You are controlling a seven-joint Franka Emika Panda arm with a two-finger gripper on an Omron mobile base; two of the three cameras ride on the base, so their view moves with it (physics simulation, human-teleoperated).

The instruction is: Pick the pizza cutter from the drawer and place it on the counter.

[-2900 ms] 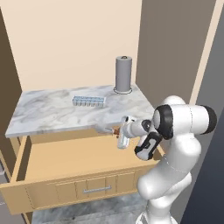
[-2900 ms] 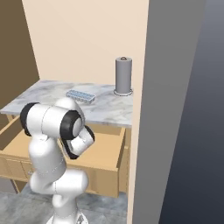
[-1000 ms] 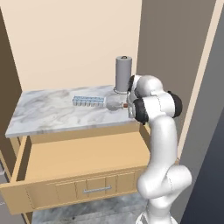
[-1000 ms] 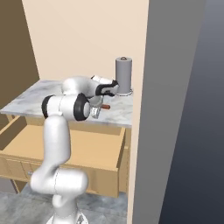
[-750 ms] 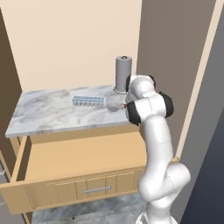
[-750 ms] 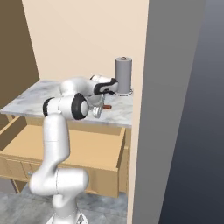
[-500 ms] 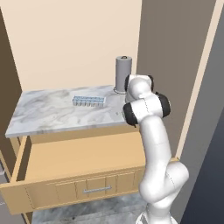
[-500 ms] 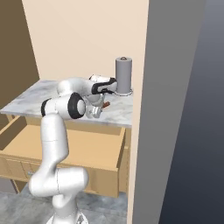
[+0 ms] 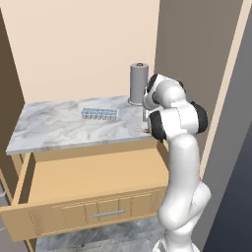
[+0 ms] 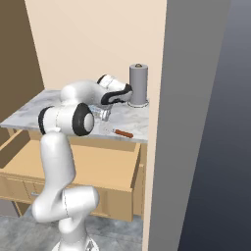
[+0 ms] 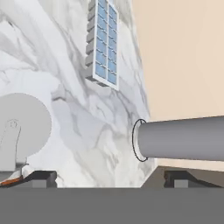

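We saw the pizza cutter [image 10: 117,131] lying flat on the marble table [image 10: 132,125], near its front right edge, with the reddish-brown handle pointing toward the wall panel on the right and the grey wheel end toward the arm. In the hand view the wheel [image 11: 19,129] showed large at the lower left, flat on the marble. The jaws of the gripper [image 11: 107,177] stood wide apart, one dark fingertip [image 11: 41,177] just beside the cutter and the other [image 11: 183,177] well off to the far side, with nothing between them.

Behind the cutter stood a grey cylinder canister [image 10: 138,84] on a round base, close to the back wall. The blue-grey ice cube tray [image 9: 100,113] lay further left on the table, well apart from the cutter. Below the slab, the light-wood drawer [image 9: 93,209] was pulled out, its silver bar handle [image 9: 107,214] on the panelled front.
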